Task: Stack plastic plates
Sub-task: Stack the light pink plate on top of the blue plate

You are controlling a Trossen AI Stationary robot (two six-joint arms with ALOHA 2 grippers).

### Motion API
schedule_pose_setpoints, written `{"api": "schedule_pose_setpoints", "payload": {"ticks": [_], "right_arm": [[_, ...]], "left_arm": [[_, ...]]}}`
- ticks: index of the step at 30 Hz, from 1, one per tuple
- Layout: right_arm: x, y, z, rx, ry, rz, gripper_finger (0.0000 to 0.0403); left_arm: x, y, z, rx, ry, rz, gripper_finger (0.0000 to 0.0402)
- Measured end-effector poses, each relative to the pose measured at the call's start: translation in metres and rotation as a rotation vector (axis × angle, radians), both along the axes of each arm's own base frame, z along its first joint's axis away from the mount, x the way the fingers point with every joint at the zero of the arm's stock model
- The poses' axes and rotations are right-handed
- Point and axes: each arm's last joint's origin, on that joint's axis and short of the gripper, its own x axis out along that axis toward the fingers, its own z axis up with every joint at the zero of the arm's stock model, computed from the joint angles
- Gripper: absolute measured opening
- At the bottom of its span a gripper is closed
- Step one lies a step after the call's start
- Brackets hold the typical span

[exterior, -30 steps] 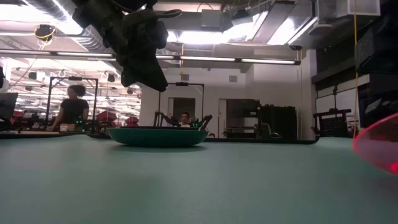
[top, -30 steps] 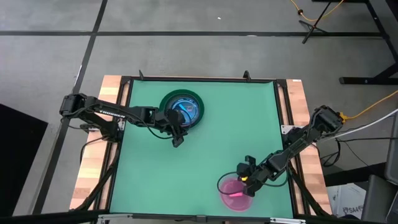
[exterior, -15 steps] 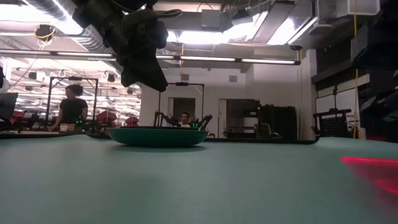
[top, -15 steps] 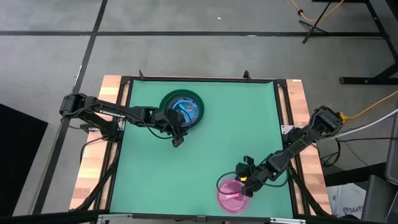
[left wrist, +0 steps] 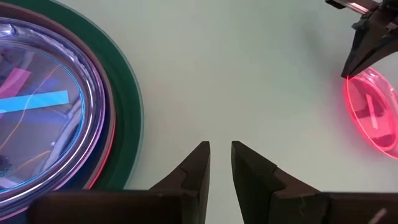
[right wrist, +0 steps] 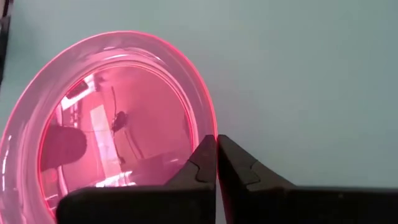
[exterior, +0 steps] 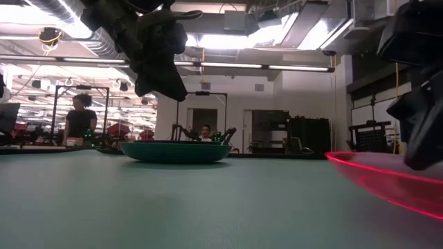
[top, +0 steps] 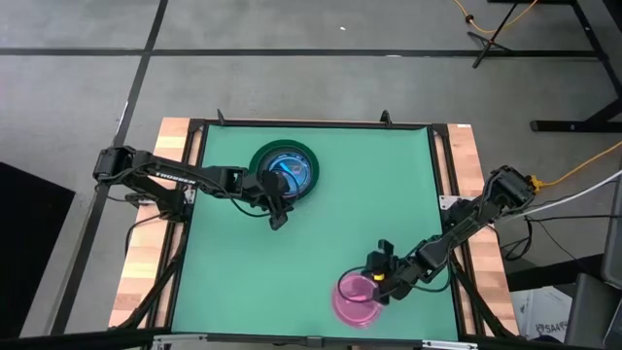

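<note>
A translucent pink plate [top: 352, 301] [right wrist: 112, 124] is near the table's near edge, right of centre, and my right gripper [top: 381, 282] [right wrist: 216, 155] is shut on it. In the low view the plate [exterior: 394, 181] sits almost level at the right. A stack [top: 284, 170] [exterior: 174, 151] rests on the mat toward the far left. It has a dark green plate at the bottom, a translucent cyan plate [left wrist: 43, 112] on top and a pink edge between them. My left gripper [top: 278, 216] [left wrist: 220, 158] hovers beside the stack's near side, narrowly open and touching nothing. My right gripper pinches the pink plate's rim [right wrist: 208, 132] on the plate's far-right side, one finger inside the dish and one outside. The fingers come slanting down from the table's right. The plate reaches out from them toward the left, nearly level. Whether its near part touches the mat, I cannot tell.
Between the stack and the pink plate lies open green mat [top: 340, 224]. A black frame and wooden side boards [top: 146, 262] border the table. In the room behind, a person [exterior: 81, 117] stands at far left and another sits beyond the stack.
My right gripper has moved a little toward the table's left, carrying the pink plate with it. The plate stood steeply tipped at the low view's right edge and has swung down to nearly level.
</note>
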Motion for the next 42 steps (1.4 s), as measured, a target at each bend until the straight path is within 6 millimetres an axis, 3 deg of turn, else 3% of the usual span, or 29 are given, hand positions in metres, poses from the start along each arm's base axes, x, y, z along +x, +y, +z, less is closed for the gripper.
{"api": "schedule_pose_setpoints", "payload": {"ticks": [9, 19, 27, 35, 42], "right_arm": [[0.013, -0.018, 0.002, -0.118, -0.062, -0.084, 0.0], [0.047, -0.08, 0.002, -0.304, -0.032, -0.141, 0.0], [0.07, -0.125, 0.011, -0.403, -0.109, -0.155, 0.0], [0.083, -0.149, 0.02, -0.475, -0.196, -0.151, 0.0], [0.084, -0.154, 0.02, -0.483, -0.197, -0.162, 0.0]], "left_arm": [[0.001, 0.0, 0.001, -0.038, -0.02, 0.037, 0.006], [0.008, 0.0, 0.009, -0.037, -0.129, 0.039, 0.006], [0.008, 0.0, 0.01, 0.026, -0.141, 0.183, 0.006], [0.008, -0.008, 0.01, 0.06, -0.148, 0.217, 0.006], [0.009, -0.008, 0.008, 0.053, -0.146, 0.247, 0.006]]}}
